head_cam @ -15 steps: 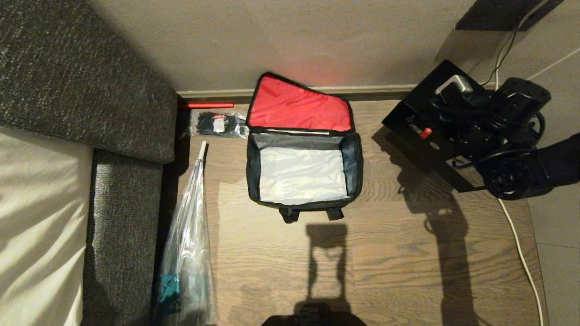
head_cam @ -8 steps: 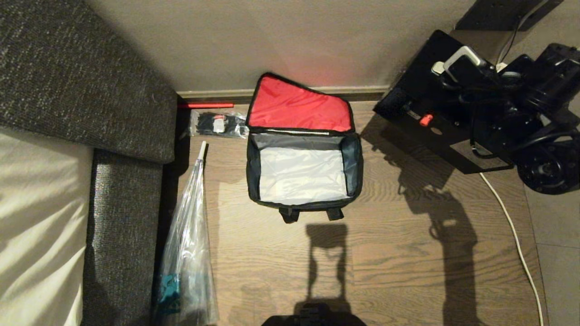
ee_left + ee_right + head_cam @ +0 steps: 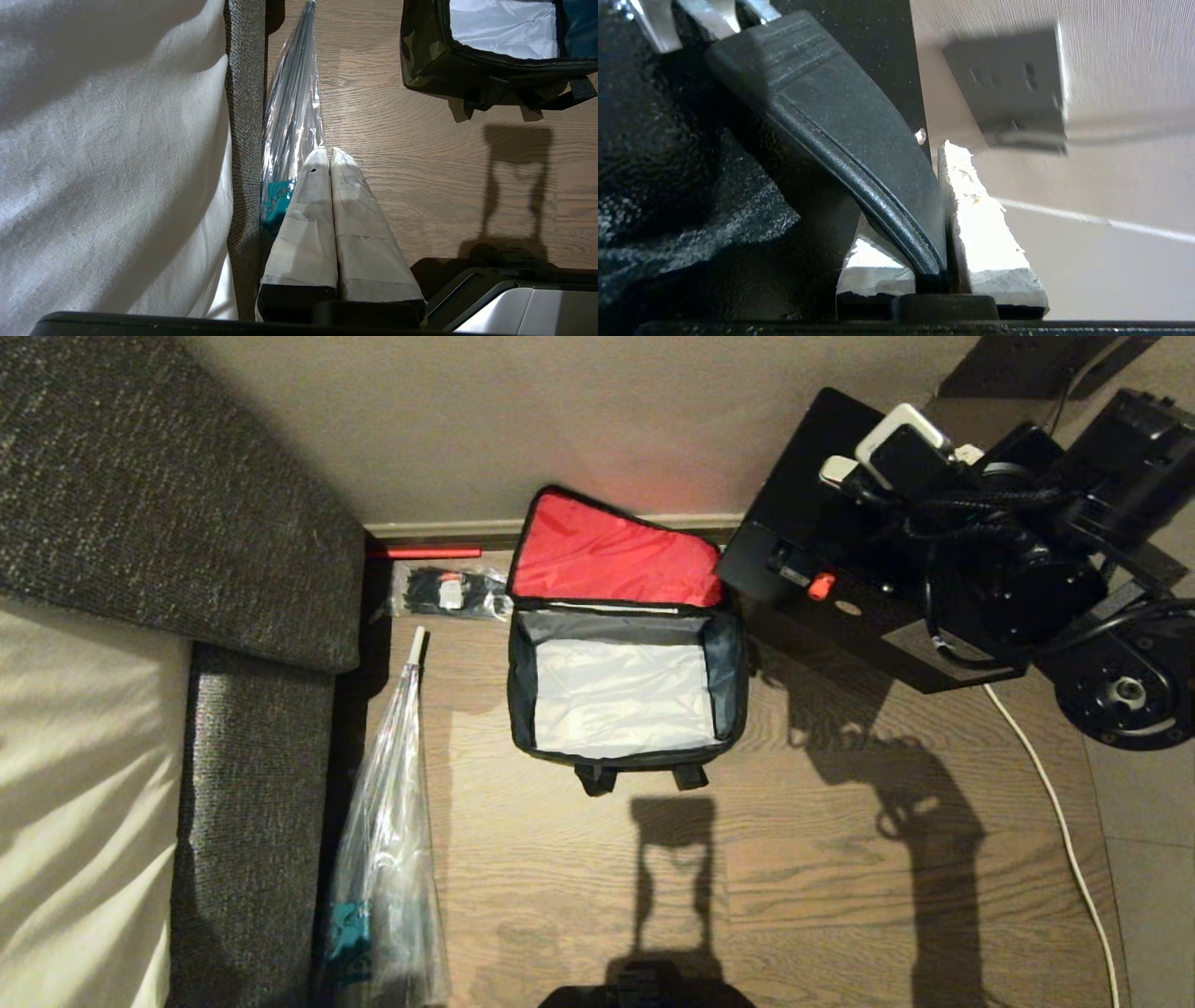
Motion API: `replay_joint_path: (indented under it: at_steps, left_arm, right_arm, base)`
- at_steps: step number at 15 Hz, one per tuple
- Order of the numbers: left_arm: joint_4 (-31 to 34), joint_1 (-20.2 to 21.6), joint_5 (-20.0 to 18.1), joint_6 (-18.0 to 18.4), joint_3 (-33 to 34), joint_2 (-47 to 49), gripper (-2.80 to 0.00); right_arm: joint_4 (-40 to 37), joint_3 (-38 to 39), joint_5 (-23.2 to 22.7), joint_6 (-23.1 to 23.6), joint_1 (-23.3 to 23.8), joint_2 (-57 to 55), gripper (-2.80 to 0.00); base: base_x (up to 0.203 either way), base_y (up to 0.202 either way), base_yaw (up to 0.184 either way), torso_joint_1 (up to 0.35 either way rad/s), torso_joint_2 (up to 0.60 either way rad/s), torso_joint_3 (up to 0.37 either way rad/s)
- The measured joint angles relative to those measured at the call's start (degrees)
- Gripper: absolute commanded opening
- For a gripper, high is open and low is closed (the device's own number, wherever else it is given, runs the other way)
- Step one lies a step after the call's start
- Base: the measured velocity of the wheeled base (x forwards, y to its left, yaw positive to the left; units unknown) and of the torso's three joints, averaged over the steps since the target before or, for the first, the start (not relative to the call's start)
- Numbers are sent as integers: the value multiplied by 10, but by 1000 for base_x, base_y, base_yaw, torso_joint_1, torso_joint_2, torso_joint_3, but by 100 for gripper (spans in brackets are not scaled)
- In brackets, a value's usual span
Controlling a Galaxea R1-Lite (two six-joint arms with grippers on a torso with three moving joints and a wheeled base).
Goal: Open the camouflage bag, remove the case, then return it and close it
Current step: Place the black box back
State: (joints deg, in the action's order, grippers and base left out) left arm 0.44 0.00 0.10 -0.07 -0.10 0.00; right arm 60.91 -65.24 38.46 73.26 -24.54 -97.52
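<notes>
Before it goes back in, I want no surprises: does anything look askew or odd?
The case hangs tilted from the right end effector, shut on its handle, one corner overlapping the camouflage bag's open red lid. Nothing looks spilled or damaged.

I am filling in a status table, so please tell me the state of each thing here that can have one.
camouflage bag: open, lid back, nothing inside
case: held up by its handle, tilted, right of the bag
right claw: shut on the case handle
left claw: shut, holding nothing, parked
</notes>
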Motion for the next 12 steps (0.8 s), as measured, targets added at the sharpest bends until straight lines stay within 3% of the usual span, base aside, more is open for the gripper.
replay_joint_path:
  at_steps: [7, 12]
  left_arm:
    - [0, 0, 0, 0, 0, 0, -280]
    - [0, 0, 0, 0, 0, 0, -280]
  right_arm:
    - [-2, -14, -19, 1, -99, -10, -280]
    - [-41, -25, -116, -16, -126, -25, -280]
  base:
    - [0, 0, 0, 0, 0, 0]
    - [0, 0, 0, 0, 0, 0]
